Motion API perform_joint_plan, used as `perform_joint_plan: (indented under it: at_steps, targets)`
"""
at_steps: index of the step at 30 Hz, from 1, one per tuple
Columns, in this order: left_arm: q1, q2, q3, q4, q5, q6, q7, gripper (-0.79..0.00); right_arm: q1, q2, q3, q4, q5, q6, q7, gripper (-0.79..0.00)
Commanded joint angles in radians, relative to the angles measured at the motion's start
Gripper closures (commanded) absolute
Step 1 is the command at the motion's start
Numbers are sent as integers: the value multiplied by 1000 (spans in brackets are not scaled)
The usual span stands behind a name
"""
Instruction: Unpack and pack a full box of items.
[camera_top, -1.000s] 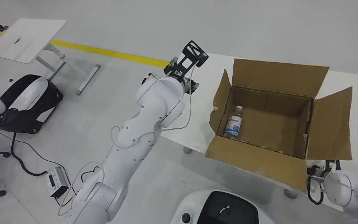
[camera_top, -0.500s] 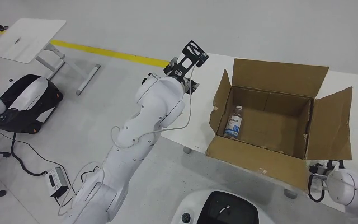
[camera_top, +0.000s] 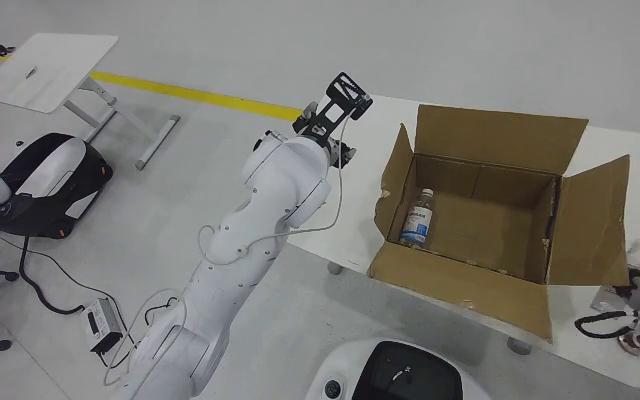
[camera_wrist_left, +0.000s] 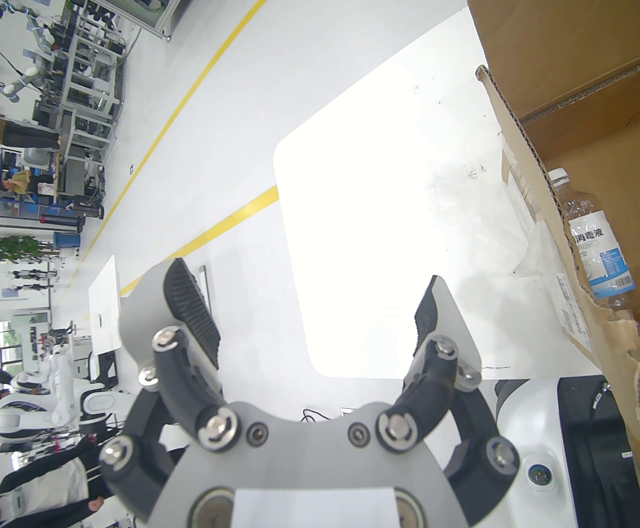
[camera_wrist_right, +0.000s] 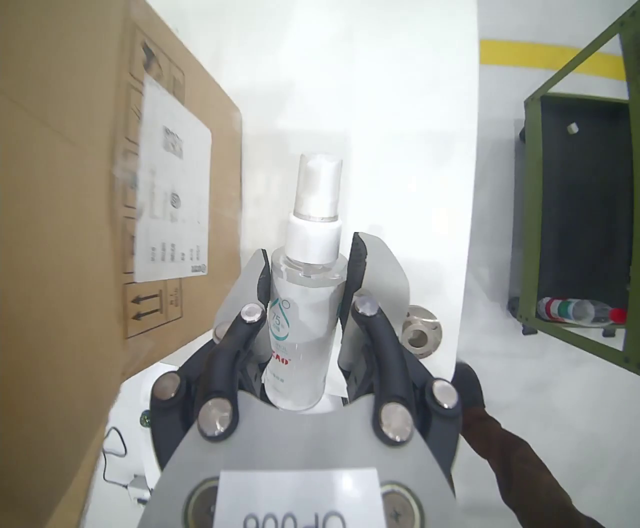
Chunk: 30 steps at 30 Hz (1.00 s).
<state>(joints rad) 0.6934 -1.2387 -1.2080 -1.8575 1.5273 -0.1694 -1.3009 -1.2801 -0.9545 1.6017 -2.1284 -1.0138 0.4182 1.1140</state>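
The white worktop (camera_top: 362, 165) carries a brown cardboard box (camera_top: 470, 285) that stands open with its flaps folded outward. The left jaws are spread wide with nothing between them, held near the worktop's bare corner and apart from the box. The right jaws are closed on a clear spray bottle (camera_wrist_right: 304, 305), gripping its body below the white pump head, just beside the box's labelled outer wall. Inside the box, a clear bottle with a white cap (camera_top: 418, 218) lies on the floor close to one side wall.
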Motion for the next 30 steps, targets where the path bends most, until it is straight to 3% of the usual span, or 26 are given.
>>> perform_joint_plan:
  at_steps: [1,6,10,17,23,30]
  targets:
    - [0,0,0,0,0,0,0,-785,-34,0,62,-75,24,-11,-38,0]
    - [0,0,0,0,0,0,0,-785,-87,-2,168,-222,75,-44,-77,0]
    - [0,0,0,0,0,0,0,-785,-55,0,173,-222,100,-128,-109,0]
    - [0,0,0,0,0,0,0,-785,47,2,63,-222,84,-208,-113,0]
    - [0,0,0,0,0,0,0,-785,97,-1,-60,-222,-15,-197,-87,0]
    - [0,0,0,0,0,0,0,-785,99,-1,-69,-222,-26,-193,-81,0]
